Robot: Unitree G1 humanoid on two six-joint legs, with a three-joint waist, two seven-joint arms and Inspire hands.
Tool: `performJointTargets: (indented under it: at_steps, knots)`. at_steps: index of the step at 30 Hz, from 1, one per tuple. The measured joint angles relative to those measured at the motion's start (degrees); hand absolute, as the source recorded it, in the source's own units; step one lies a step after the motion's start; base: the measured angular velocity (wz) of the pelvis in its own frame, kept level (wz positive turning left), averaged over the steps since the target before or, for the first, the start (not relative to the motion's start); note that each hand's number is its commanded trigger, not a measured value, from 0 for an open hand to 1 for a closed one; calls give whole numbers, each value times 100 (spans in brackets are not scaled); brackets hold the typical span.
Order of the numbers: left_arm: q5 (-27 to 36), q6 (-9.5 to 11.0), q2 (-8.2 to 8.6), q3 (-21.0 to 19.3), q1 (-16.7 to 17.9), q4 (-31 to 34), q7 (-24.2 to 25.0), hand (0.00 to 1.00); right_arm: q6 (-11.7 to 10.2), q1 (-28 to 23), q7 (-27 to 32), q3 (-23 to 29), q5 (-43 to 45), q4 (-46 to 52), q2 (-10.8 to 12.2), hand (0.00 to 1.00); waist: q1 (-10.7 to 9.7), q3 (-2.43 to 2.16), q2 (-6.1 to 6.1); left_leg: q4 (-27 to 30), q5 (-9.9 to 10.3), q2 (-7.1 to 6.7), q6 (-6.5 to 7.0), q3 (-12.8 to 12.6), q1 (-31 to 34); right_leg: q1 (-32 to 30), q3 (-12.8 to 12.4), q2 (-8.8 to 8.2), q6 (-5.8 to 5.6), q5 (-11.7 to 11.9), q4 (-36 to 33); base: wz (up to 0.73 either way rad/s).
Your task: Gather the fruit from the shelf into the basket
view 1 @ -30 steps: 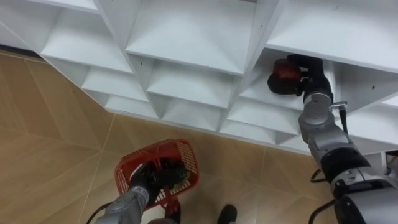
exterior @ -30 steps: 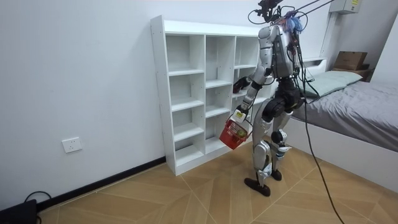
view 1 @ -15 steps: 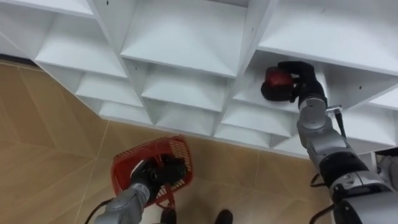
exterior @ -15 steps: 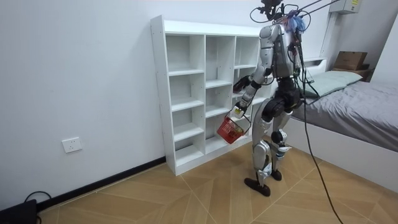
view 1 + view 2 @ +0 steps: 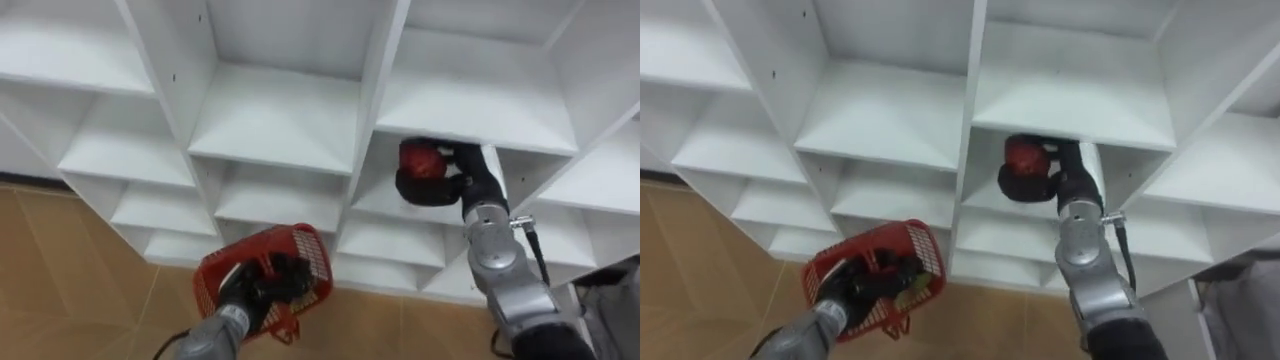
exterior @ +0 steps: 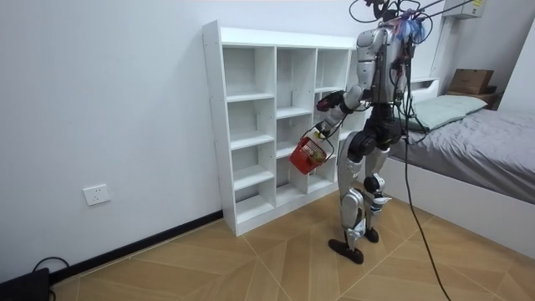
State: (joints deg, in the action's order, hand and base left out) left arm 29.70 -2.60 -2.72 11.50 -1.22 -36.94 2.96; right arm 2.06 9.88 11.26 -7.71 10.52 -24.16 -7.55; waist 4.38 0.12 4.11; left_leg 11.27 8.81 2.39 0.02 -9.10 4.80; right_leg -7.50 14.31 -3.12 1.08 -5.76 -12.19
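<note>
Currently | right robot hand [image 5: 455, 182] curled round red fruit [image 5: 418, 158], which sits in its grasp inside a closet [image 5: 280, 110] compartment | left robot hand [image 5: 255, 288] clasps red basket [image 5: 310, 262], lower, well apart from the right robot hand

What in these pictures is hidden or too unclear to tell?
1. What lies in the red basket: in the left eye view the left hand covers it; in the room view it is too small.
2. The kind of red fruit: the right hand wraps round it.
</note>
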Motion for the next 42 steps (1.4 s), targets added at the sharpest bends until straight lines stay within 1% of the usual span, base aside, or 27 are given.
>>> performJointTargets:
  at_steps: [2, 4, 6, 8, 12, 14, 16, 19, 23, 26, 27, 28, 31, 35, 38, 42]
  knots:
    - [0, -7, -9, -4, 110, 155, 3, 100, 2, -172, -135, -1, 59, 158, 18, 100, -58, -14, -48, -58, 0, -3, 0, -15, -90, 74, -5, 8, -11, 9, 46, -7]
    - [-10, -7, -8, -6, 208, 257, 6, 100, 13, -255, -278, 0, 113, 193, 33, 100, -105, -10, -93, -119, 0, -3, 0, -54, -220, 165, -21, 16, -17, 4, 59, -7]
    - [-10, -7, 5, -5, 228, 267, 6, 100, 45, -342, -343, 4, 226, 334, 32, 100, -128, -11, -113, -156, -1, -4, 0, -49, -264, 190, -23, 18, -22, -3, 62, -2]
    - [-11, -8, 3, -3, 237, 286, 6, 100, 49, -458, -444, 4, 368, 557, 30, 100, -144, -10, -114, -160, -1, -3, 0, -43, -265, 192, -21, 19, -25, -6, 64, 0]
    - [-2, -7, -1, 4, 263, 329, 2, 100, 50, -529, -556, -4, 352, 808, 38, 100, -263, -1, -112, -206, 2, -16, 1, -40, -403, 341, -17, 13, -47, -20, 125, 1]
    - [-24, -7, 0, 5, 261, 353, -3, 100, 50, -580, -612, -5, 349, 908, 35, 100, -268, 7, -103, -265, 4, -18, 0, -49, -497, 416, -70, 29, -60, -29, 160, -3]
    - [-52, -4, 1, 7, 261, 443, -4, 100, 51, -639, -732, -11, 384, 1041, 36, 100, -252, 14, -110, -294, 22, -11, -10, -117, -562, 443, -164, 59, -68, -40, 160, -11]
    - [-49, 3, -11, 5, 260, 483, 1, 100, 50, -798, -841, -12, 424, 1303, 34, 100, -263, 23, -120, -304, 32, -4, -13, -152, -586, 445, -176, 65, -68, -40, 161, -7]
    - [7, 2, -54, 6, 260, 483, 18, 100, 50, -922, -896, -13, 295, 1322, 26, 100, -287, 31, -125, -315, 45, -5, -12, -166, -626, 470, -211, 67, -73, -43, 161, -4]
    - [6, 2, -76, 4, 260, 483, 18, 100, 50, -1089, -959, -13, 126, 1322, 19, 100, -296, 56, -153, -316, 71, -6, -8, -186, -675, 491, -273, 74, -85, -51, 159, -8]
    - [9, 2, -78, 13, 262, 483, 17, 100, 51, -1168, -974, -18, 103, 1321, 24, 100, -298, 73, -160, -333, 78, -9, -8, -202, -707, 506, -309, 82, -96, -60, 159, -14]
    - [9, 2, -78, 20, 265, 483, 17, 100, 52, -1242, -1038, -23, 105, 1321, 36, 100, -292, 78, -162, -374, 78, -10, -8, -242, -747, 511, -342, 89, -98, -63, 159, -12]
    - [5, 2, -52, 30, 265, 490, 19, 100, 54, -1335, -1168, -83, 109, 1321, 48, 100, -304, 82, -154, -387, 80, -7, -8, -290, -750, 499, -350, 97, -99, -63, 164, -7]
    - [4, 2, -8, 56, 264, 500, 17, 100, 59, -1337, -1248, -238, 274, 1323, 64, 100, -344, 81, -153, -387, 83, 5, -13, -311, -745, 488, -351, 106, -94, -66, 165, -2]
    - [2, 3, 29, 62, 264, 512, 16, 100, 59, -1337, -1394, -279, 351, 1322, 104, 100, -326, 80, -154, -383, 83, 6, -14, -319, -750, 491, -352, 107, -92, -68, 167, 0]
    - [2, 3, 29, 117, 264, 512, 1, 100, 60, -1338, -1573, -476, 349, 1321, 107, 100, -313, 79, -156, -373, 83, 6, -14, -320, -747, 497, -349, 105, -92, -68, 168, 0]
